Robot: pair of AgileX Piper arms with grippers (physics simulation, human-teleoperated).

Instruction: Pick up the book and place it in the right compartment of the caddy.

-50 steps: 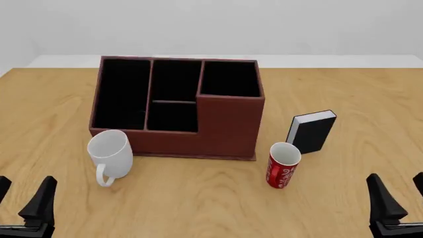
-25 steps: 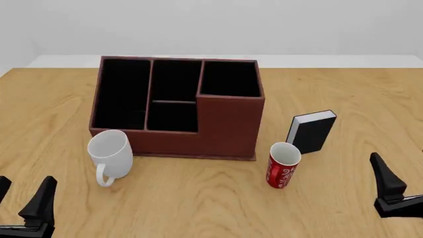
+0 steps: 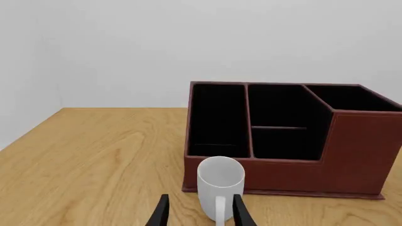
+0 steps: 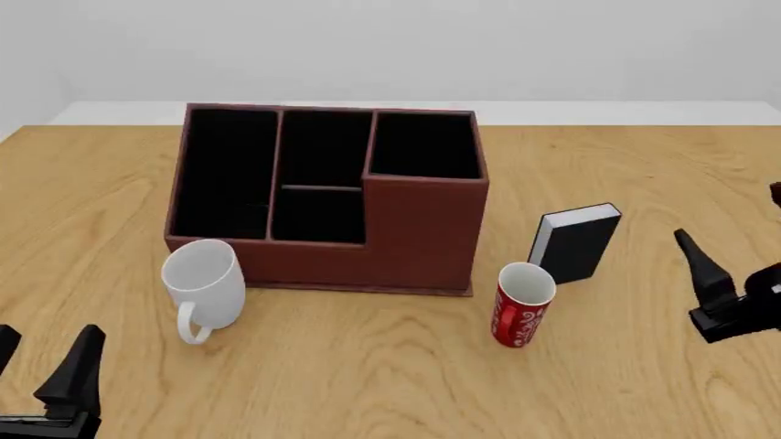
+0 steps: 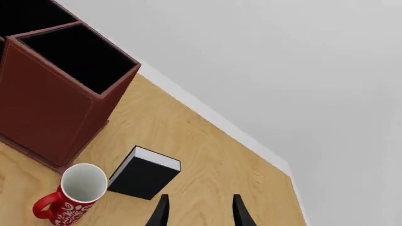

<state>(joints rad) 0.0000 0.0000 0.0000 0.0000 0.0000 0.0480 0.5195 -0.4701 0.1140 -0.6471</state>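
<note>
The black book (image 4: pixel 576 242) with white page edges stands upright on the table to the right of the caddy (image 4: pixel 422 242), just behind a red mug. It also shows in the right wrist view (image 5: pixel 144 174). The caddy's right compartment (image 4: pixel 425 146) is empty, as the right wrist view (image 5: pixel 78 56) also shows. My right gripper (image 4: pixel 732 247) is open and empty, raised and tilted at the right edge, to the right of the book and apart from it. My left gripper (image 4: pixel 40 370) is open and empty at the near left corner.
A white mug (image 4: pixel 204 279) stands against the caddy's front left; it is right ahead of my left fingers in the left wrist view (image 3: pixel 221 186). A red mug (image 4: pixel 522 306) stands just in front of the book, and shows in the right wrist view (image 5: pixel 72 193).
My right gripper has risen and moved forward from the near right corner, now level with the book and tilted. The left arm and the objects have not moved.
</note>
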